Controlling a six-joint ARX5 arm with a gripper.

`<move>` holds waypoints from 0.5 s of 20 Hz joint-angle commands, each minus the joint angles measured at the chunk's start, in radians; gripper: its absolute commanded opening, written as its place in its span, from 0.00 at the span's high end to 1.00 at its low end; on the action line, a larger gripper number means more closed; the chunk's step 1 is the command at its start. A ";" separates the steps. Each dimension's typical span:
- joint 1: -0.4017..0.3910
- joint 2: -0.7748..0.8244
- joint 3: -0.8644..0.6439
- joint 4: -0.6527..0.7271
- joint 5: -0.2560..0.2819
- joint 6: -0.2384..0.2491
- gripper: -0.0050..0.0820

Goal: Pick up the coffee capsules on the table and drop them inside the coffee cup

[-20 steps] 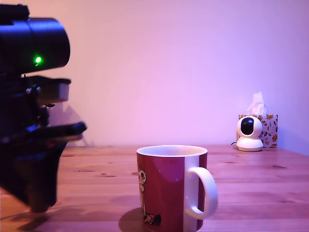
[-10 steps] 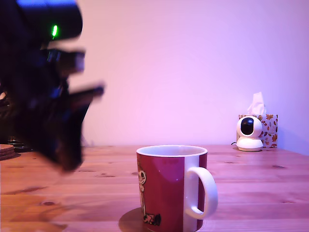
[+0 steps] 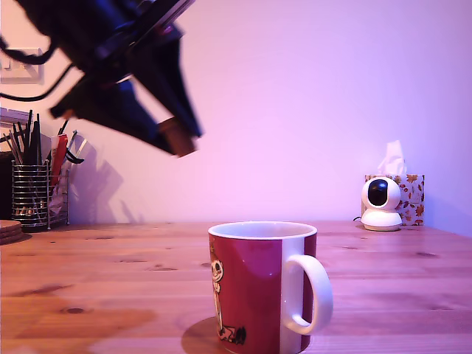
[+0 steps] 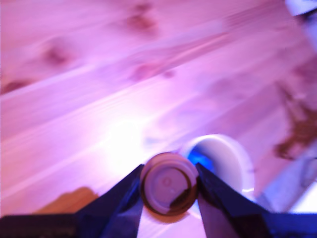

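Wooden table (image 3: 110,287), gripper (image 3: 177,140) raised, tilted, clamping brown capsule (image 4: 167,189)

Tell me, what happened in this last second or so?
The gripper rose from table level at the exterior view's left and swung toward the coffee cup; it now hangs above the table, clamped on a brown capsule. Its move uncovered a wire pen holder. The cup, white camera and tissue box stayed put.

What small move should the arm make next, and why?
Probably carry the brown capsule a little further sideways over the mug before releasing. The gripper holds it high, left of the rim in the exterior view; the wrist view shows the opening just beyond it.
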 commanded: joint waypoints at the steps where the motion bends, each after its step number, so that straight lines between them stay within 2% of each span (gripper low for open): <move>1: -0.029 0.008 -0.002 0.025 0.008 -0.014 0.70; 10: -0.131 0.087 0.001 0.112 0.008 -0.029 0.70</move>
